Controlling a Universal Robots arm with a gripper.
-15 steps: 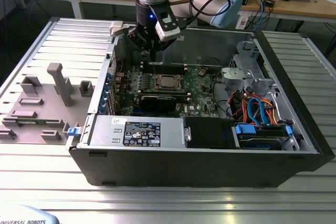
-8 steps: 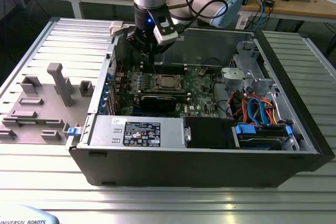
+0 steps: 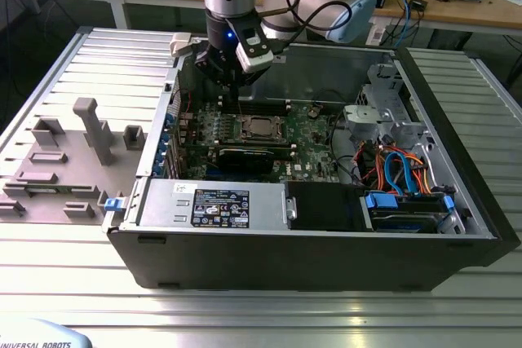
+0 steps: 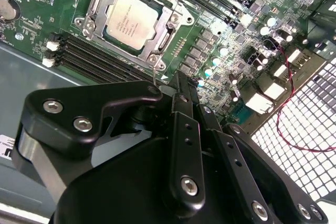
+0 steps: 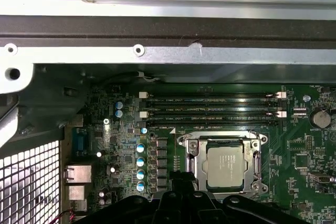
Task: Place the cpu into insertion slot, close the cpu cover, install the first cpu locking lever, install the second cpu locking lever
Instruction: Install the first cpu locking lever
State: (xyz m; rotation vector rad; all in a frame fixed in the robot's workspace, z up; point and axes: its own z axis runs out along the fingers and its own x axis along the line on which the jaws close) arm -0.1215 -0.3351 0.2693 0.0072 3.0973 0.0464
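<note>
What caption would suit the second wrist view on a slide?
The gripper poised beside the cpu, framed by the cpu cover.

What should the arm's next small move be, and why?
Probably ease the gripper onto the thin lever standing at the near corner of the cover and press it down. The cpu already lies seated, the cover lies flat around it, and the gripper tip hangs right beside that lever.
</note>
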